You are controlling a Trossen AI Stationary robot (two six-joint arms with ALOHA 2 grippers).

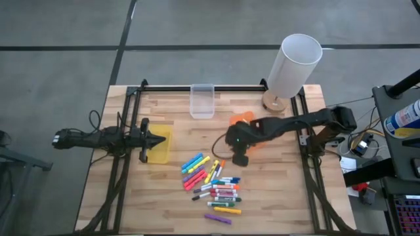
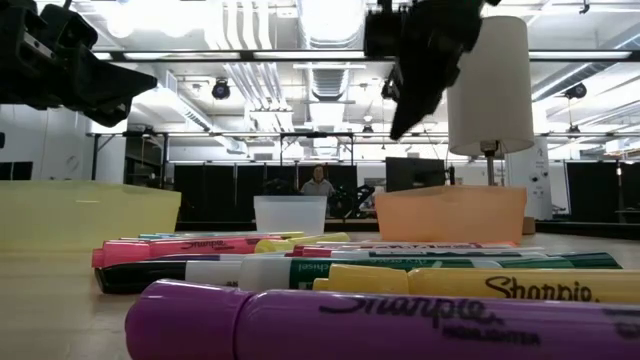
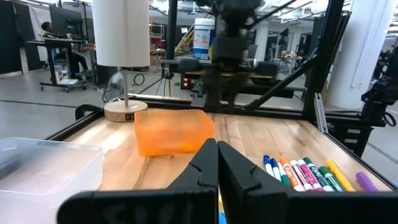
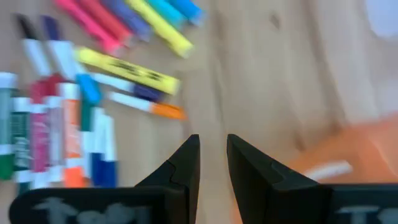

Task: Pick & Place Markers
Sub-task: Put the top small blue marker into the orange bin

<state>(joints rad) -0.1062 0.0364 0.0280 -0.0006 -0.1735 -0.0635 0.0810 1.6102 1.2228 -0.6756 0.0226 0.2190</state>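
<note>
A: Where do we see the markers?

B: The markers, chunky highlighters and slim white-barrelled pens with coloured caps, lie in a loose pile on the pale wooden table, toward its near edge and a little right of centre. From the low camera a purple highlighter lies closest, with a yellow one just behind it.

A: And the arms?

B: The right gripper hangs above the table between the pile and the translucent orange plastic bin. Its two dark fingers stand slightly apart with bare wood showing in the narrow gap, pinching nothing. The left gripper waits over the translucent yellow plastic bin at the table's left, its fingers pressed together on nothing.

A: What else do we see?

B: A clear plastic bin stands at the far edge, and a white cylindrical lamp on a round wooden base at the far right corner.
</note>
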